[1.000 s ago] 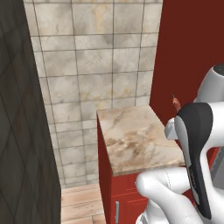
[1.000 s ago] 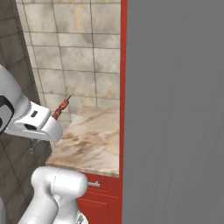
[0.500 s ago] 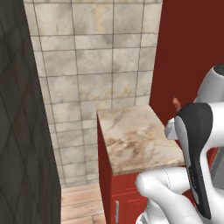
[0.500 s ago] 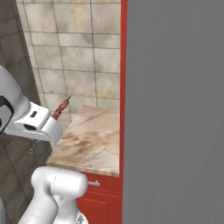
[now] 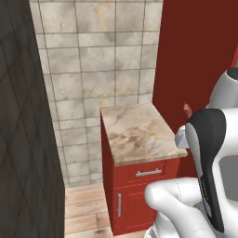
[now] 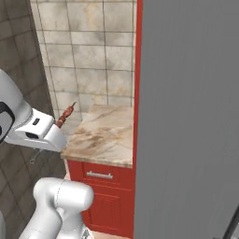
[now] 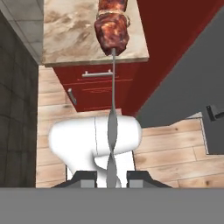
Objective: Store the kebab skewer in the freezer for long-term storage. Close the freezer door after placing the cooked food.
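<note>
Base has shifted back; tool [image 7: 111, 174] stays clamped on kebab skewer [image 7: 112, 92], meat at twelve o'clock—swinging could slip it.

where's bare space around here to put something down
The marble countertop is one bare patch, bordered by the tiled wall behind, the red side panel on one side and an open edge above the drawer. The crowded spot is just off its drawer-side edge, where the claw holds the kebab skewer.

A marble countertop [image 5: 137, 132] tops the red cabinet [image 5: 139, 195]; seemingly nothing lies there.
</note>
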### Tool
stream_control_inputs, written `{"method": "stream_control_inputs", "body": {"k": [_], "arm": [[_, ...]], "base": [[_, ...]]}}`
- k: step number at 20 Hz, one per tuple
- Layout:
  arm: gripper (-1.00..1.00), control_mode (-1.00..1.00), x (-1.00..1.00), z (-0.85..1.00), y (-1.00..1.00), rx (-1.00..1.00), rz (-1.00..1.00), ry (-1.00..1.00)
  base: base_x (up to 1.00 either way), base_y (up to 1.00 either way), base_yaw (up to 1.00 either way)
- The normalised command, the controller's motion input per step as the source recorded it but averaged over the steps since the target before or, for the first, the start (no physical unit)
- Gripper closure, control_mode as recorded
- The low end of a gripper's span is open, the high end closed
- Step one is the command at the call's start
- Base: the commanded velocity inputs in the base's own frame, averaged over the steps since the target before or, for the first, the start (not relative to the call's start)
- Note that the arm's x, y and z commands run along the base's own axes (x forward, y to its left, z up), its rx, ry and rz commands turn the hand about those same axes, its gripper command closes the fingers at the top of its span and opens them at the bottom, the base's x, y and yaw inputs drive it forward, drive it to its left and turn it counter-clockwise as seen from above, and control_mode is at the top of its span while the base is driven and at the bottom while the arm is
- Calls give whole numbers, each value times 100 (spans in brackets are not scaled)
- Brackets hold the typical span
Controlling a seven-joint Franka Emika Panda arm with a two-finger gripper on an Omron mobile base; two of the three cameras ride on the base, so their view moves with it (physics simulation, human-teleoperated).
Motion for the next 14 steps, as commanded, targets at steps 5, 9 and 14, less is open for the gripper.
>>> {"method": "stream_control_inputs", "body": {"k": [5,9,14], "arm": [[100,100,0,0,0,0,0,0],[100,100,0,0,0,0,0,0],[100,100,0,0,0,0,0,0]], "base": [[-78,-11,-17],[-76,-14,-21],[-38,-16,-16]]}}
